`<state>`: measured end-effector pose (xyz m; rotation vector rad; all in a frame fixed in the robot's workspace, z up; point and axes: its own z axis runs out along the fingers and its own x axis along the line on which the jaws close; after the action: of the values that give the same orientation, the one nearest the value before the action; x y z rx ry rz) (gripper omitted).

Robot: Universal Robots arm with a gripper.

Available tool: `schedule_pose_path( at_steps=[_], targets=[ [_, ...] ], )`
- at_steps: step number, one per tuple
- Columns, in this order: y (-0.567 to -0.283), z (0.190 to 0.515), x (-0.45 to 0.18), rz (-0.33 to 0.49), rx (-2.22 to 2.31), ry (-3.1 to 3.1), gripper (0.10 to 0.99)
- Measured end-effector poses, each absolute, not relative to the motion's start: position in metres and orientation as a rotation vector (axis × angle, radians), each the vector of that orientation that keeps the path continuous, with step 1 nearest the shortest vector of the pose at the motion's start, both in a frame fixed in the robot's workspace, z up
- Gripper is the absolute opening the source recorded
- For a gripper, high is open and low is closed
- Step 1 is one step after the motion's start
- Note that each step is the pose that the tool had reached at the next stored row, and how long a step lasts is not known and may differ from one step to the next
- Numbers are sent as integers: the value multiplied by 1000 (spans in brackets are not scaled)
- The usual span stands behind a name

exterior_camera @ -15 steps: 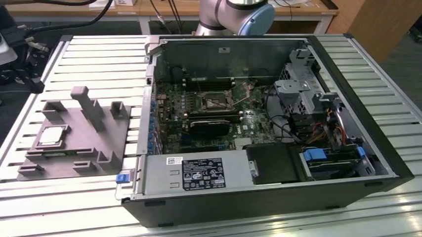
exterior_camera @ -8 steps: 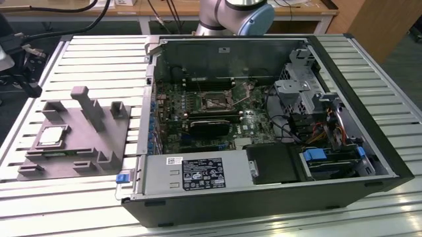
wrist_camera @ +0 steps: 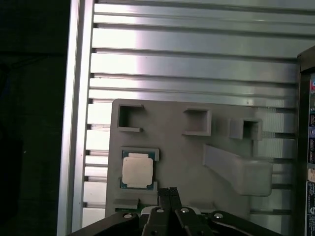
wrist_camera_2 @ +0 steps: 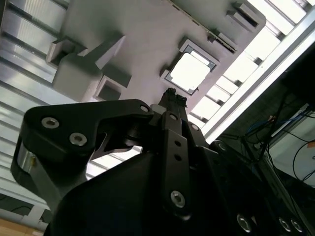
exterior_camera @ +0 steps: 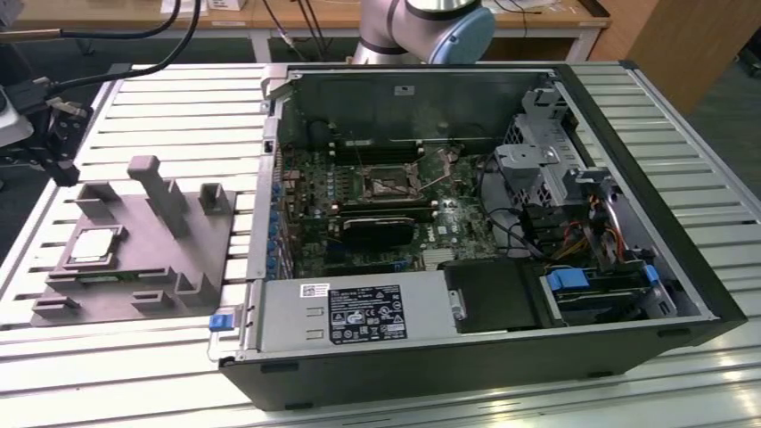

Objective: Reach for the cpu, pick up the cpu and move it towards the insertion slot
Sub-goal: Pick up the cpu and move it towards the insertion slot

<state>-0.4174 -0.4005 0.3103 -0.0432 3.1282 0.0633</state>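
While the small flat square cpu [exterior_camera: 94, 245] with its silvery-grey metal top lies in a recess of the grey plastic fixture with upright pegs [exterior_camera: 191, 259] at the exterior view's lower left, the black gripper [wrist_camera: 169, 191] hangs near it in the first wrist view, fingertips pressed together, holding nothing. The square dark insertion slot [exterior_camera: 389, 185] sits well apart, inside the open black computer case [exterior_camera: 476, 374]. A black-and-white printed label [exterior_camera: 366, 314] on the silvery power supply box [exterior_camera: 291, 312] is too small to read. Everything rests on a slatted aluminium worktop [exterior_camera: 167, 98].
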Motion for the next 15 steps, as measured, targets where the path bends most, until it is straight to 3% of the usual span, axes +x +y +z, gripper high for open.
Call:
schedule_pose_path(
  at_steps=[15],
  targets=[
    [-401, 283, -428, 63, -43, 3129, 106]
  ],
)
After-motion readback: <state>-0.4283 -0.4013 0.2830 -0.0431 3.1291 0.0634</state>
